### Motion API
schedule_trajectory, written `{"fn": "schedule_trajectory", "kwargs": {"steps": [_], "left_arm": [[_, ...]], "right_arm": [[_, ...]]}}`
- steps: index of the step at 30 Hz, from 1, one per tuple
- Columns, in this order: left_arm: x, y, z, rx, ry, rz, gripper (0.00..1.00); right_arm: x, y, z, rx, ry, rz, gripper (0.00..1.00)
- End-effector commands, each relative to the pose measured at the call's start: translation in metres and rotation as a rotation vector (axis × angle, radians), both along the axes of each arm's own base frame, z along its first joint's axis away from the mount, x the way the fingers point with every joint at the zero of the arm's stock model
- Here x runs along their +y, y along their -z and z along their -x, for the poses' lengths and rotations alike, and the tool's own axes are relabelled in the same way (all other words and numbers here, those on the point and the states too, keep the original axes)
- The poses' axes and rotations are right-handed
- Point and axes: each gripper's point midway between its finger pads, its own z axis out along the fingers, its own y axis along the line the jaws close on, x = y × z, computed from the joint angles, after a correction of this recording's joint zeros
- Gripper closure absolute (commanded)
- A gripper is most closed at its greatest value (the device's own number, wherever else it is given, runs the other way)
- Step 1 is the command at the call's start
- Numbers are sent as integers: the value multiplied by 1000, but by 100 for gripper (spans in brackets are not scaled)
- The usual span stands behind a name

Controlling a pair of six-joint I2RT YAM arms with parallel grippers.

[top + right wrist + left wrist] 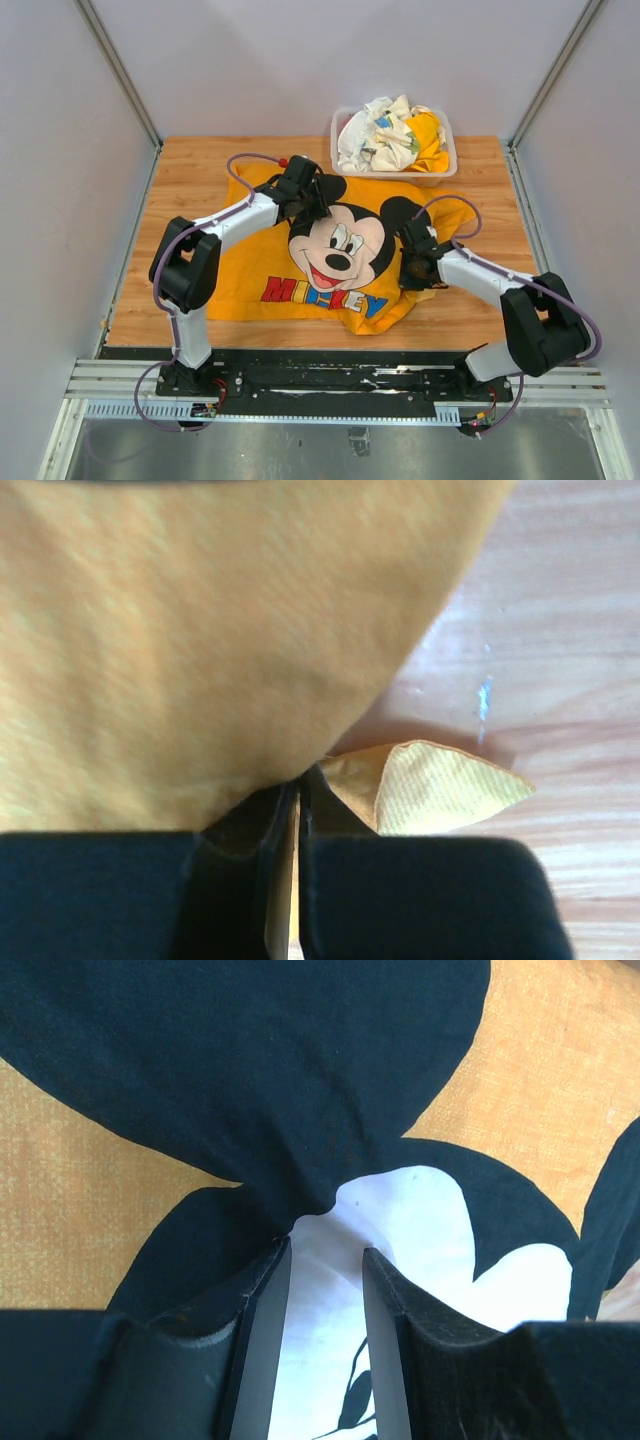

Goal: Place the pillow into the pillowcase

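Note:
The orange-yellow pillowcase [330, 262] with the big Mickey face lies rumpled across the wooden table. My left gripper [305, 205] is over its far part, by Mickey's left ear. In the left wrist view the jaws [325, 1250] stand partly apart with nothing held between them, the pillowcase lying below. At the cloth's right edge, my right gripper [415, 275] has its jaws [300, 780] pinched on the pillowcase [200, 630] hem. A turned-over corner [430, 785] shows beside them. The pillow is hidden from every view.
A clear plastic bin [447, 166] with several white and yellow patterned cloths [390, 135] stands at the back right, just beyond the pillowcase. Bare wood [180, 180] shows to the left and along the right side. Grey walls close the table in.

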Motion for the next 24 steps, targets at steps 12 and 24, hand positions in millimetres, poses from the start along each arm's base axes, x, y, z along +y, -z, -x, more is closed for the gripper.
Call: {"fn": "schedule_trajectory", "kwargs": {"steps": [12, 24], "left_arm": [[20, 20, 3, 49, -34, -15, 60], [23, 3, 2, 30, -38, -9, 59]], "right_arm": [[-99, -85, 88, -73, 375, 163, 99], [-99, -123, 54, -129, 362, 217, 57]]}}
